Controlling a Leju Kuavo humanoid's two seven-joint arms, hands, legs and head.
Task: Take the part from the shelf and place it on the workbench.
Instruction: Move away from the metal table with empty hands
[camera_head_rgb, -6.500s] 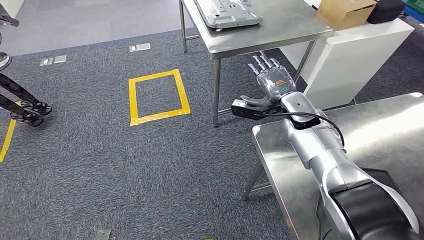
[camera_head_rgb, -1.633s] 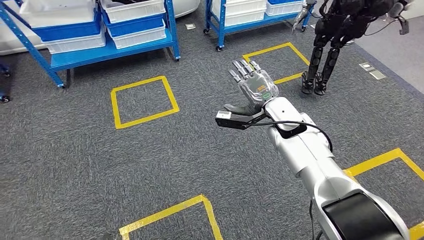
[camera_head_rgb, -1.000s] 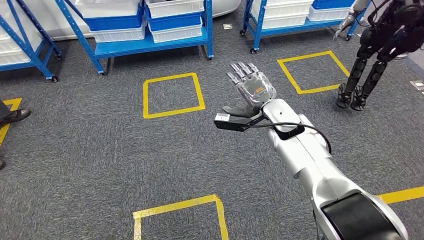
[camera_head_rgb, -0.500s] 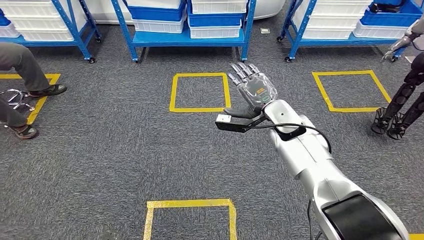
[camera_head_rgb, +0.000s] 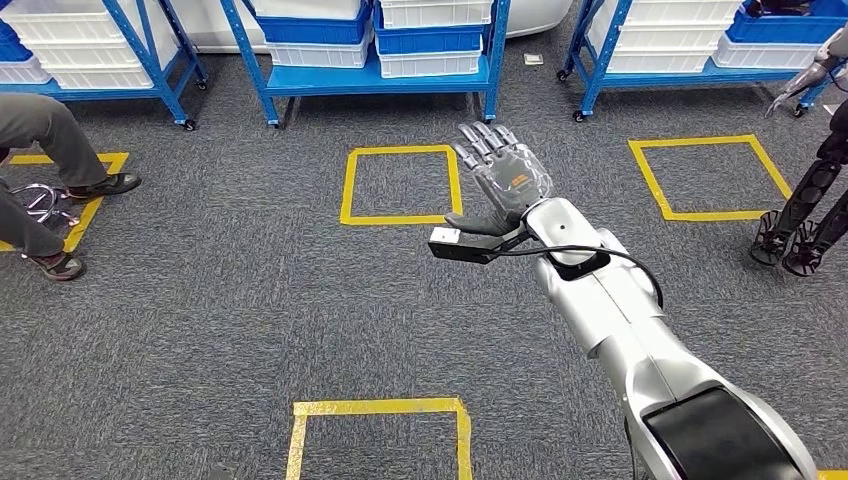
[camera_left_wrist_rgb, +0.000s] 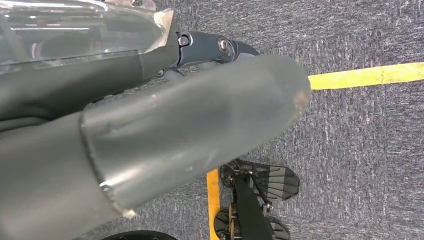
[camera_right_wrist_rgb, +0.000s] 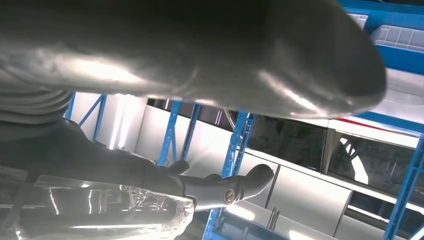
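Observation:
My right hand (camera_head_rgb: 505, 175) is raised in front of me over the carpet, fingers spread and straight, holding nothing. Ahead stands a blue shelf (camera_head_rgb: 380, 78) carrying white and blue bins (camera_head_rgb: 425, 62); what lies inside them is hidden from here. In the right wrist view the right hand (camera_right_wrist_rgb: 200, 55) has nothing in it, with blue shelf posts (camera_right_wrist_rgb: 240, 145) beyond it. My left hand (camera_left_wrist_rgb: 165, 115) hangs over the carpet near a yellow tape line (camera_left_wrist_rgb: 365, 76), its thumb and fingers (camera_left_wrist_rgb: 215, 47) extended and gripping nothing.
More blue shelves stand at the left (camera_head_rgb: 150, 50) and right (camera_head_rgb: 690, 72). Yellow floor squares lie ahead (camera_head_rgb: 400, 218), to the right (camera_head_rgb: 705, 215) and near me (camera_head_rgb: 380, 408). A person's legs (camera_head_rgb: 40, 150) are at the left; another robot's legs (camera_head_rgb: 810, 215) at the right.
The camera has turned from the steel tables round to the shelves, and in the last half second the view settled. My right arm keeps the same raised pose.

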